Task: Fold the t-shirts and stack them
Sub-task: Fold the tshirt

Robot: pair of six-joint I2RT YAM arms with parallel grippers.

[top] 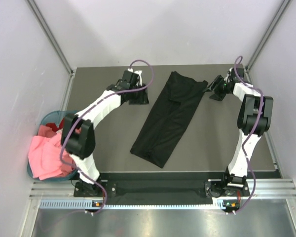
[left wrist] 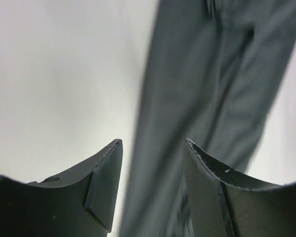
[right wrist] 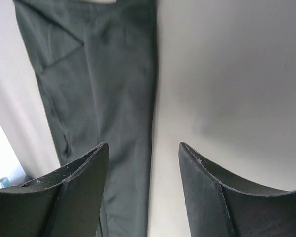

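Note:
The black t-shirt (top: 168, 117) lies on the dark table, folded lengthwise into a long strip that runs diagonally from the far middle to the near middle. My left gripper (top: 139, 97) is open and empty just left of the strip's far end. In the left wrist view the left gripper (left wrist: 153, 148) has the shirt (left wrist: 212, 74) ahead of it. My right gripper (top: 211, 91) is open and empty just right of the far end. In the right wrist view the right gripper (right wrist: 143, 148) has the shirt (right wrist: 103, 74) ahead and to the left. Pink and red shirts (top: 47, 155) lie heaped in the basket.
A round teal basket (top: 48, 118) stands off the table's left edge, beside the left arm. Light walls and metal posts close in the table at the back and both sides. Bare table (top: 227, 143) lies right of the black strip.

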